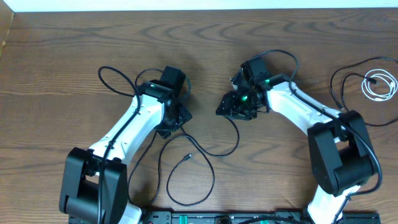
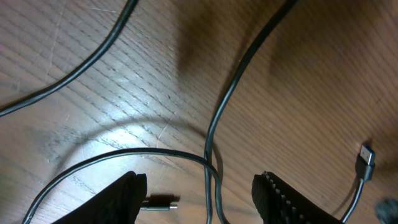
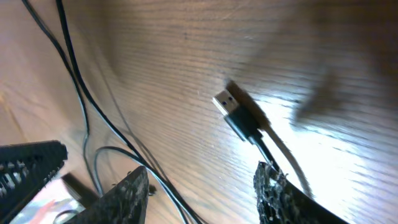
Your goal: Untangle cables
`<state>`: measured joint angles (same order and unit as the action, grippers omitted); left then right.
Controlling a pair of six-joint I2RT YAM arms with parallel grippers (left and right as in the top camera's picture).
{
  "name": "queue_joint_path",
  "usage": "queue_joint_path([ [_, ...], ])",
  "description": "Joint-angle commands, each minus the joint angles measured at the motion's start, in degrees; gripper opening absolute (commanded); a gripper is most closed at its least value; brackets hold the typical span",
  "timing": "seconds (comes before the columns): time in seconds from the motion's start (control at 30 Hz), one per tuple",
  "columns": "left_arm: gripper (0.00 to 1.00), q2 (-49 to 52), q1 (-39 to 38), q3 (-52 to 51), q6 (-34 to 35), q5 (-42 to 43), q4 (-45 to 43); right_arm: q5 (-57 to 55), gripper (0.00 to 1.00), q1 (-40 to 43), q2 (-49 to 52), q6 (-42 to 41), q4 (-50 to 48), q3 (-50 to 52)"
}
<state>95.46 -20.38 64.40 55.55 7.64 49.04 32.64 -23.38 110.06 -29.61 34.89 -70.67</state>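
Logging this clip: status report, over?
Left gripper open, right gripper open, nothing held. Black cables crossed beneath left gripper. White cord apart, far right. No obstruction seen.

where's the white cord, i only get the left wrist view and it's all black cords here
observer: The white cord lies coiled at the far right of the table, away from both arms.
operator: is the right gripper holding anything
observer: Not that I can see. The right gripper has its jaws apart, and a USB plug lies on the wood just ahead of them.
operator: any slack near the front
observer: Yes, a black cord makes a wide loop by the front edge, between the arm bases.
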Motion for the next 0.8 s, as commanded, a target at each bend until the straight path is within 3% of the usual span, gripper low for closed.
queue_joint_path([
  [0.0, 0.6, 0.7, -1.3, -1.5, 2.8, -2.4, 0.1, -6.3, 0.53, 0.3, -1.2, 2.9, 1.6, -0.5],
  [0.23, 0.6, 0.8, -4.2, -4.9, 5.8, -2.4, -3.2, -10.1, 0.72, 0.4, -1.2, 3.1, 2.5, -0.5],
  [0.47, 0.65, 0.8, -6.1, -5.0, 10.3, -4.8, -3.2, -16.8, 0.82, 0.4, -1.2, 3.1, 3.6, -0.5],
  [0.5, 0.65, 0.8, -6.4, -5.1, 11.4, -5.0, -3.4, -18.1, 0.96, 0.4, -1.2, 3.1, 3.9, -0.5],
  [0.53, 0.65, 0.8, -6.7, -5.1, 12.3, -5.7, -3.6, -20.0, 0.99, 0.4, -1.2, 3.1, 4.3, -0.5],
  [0.77, 0.63, 0.8, -8.3, -6.2, 15.4, -8.6, -6.7, -26.5, 0.99, 0.4, -1.2, 3.1, 5.2, -0.5],
])
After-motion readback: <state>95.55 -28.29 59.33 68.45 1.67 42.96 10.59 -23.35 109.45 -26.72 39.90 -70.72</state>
